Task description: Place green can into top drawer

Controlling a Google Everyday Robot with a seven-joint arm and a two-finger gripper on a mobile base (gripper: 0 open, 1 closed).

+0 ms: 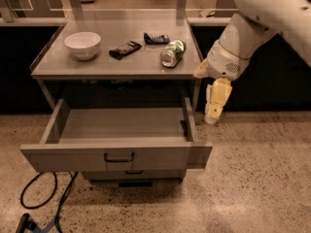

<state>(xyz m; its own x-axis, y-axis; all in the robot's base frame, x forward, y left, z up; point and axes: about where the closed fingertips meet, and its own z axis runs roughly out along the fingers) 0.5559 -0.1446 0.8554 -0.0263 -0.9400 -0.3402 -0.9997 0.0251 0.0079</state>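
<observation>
one tool [212, 116]: hangs pointing down off the right front corner of the desk [97, 68], just beside the open drawer's right side and below the desk top; fully open; nothing seen in its hold.
green can [173, 53]: lying on its side near the right edge of the desk top, silver end turned toward the front, up and to the left of the tool and apart from it.
can's handling: likely light and thin-walled, so easy to dent under a hard squeeze; smooth and shiny, so probably slippery; free to roll while on its side.
where to take hold: across the round body at mid-length, straddling it from above, not by the metal ends.
top drawer [73, 157]: pulled out wide beneath the desk top, bar handle [119, 157] on its front panel.
neighbours: dark wrapped snack bar left of the can, second snack bar behind it, white bowl [82, 44] farther left; none touching the can.
step in hand: approach, by the look of it; can not yet grasped.
</observation>
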